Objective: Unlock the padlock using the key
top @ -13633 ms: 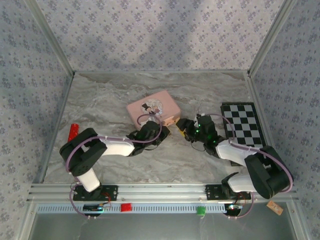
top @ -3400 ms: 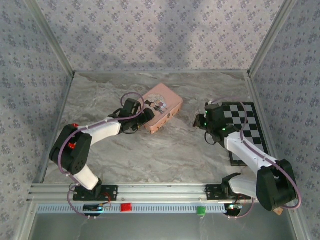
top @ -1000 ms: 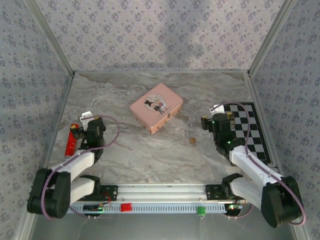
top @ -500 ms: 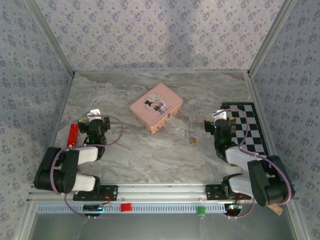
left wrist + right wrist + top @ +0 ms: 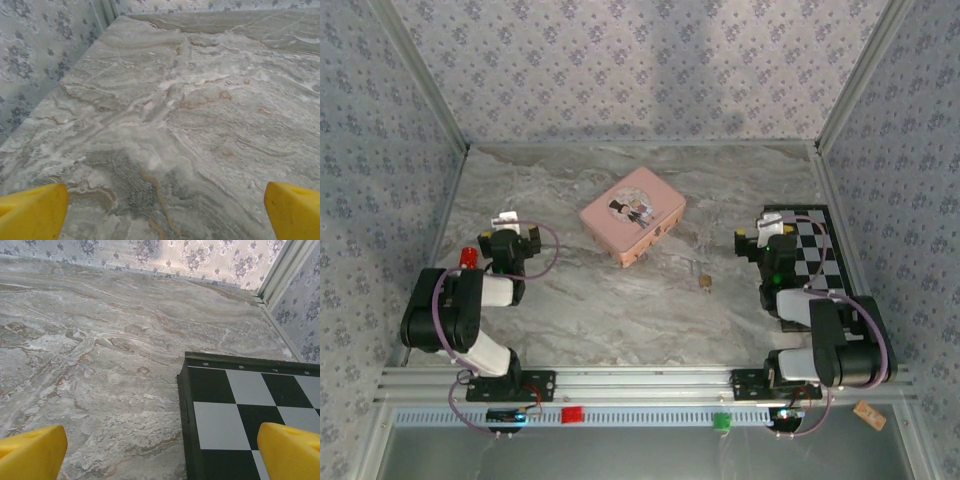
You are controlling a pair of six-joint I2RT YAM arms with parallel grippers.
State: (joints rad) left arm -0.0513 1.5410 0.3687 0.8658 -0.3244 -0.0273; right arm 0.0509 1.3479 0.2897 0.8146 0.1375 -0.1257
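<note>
The tiny brass padlock (image 5: 704, 283) lies alone on the marble, in front and to the right of the pink cartoon-printed tin (image 5: 632, 215). I cannot make out a key. My left gripper (image 5: 508, 226) is folded back at the left side, well away from the padlock. In the left wrist view this gripper (image 5: 165, 217) is open, with bare marble between its yellow fingertips (image 5: 32, 212). My right gripper (image 5: 768, 235) sits at the chessboard's near left edge. Seen from the right wrist, that gripper (image 5: 162, 455) is open and empty, with yellow fingertips (image 5: 30, 452) wide apart.
A black-and-white chessboard (image 5: 812, 250) (image 5: 240, 405) lies flat at the right, against the wall frame. A red object (image 5: 469, 255) lies beside the left arm. Patterned walls enclose the table on three sides.
Both arms have drawn back toward their bases and folded up. Much earlier both grippers met at the tin's front; now the padlock lies free on the marble.
</note>
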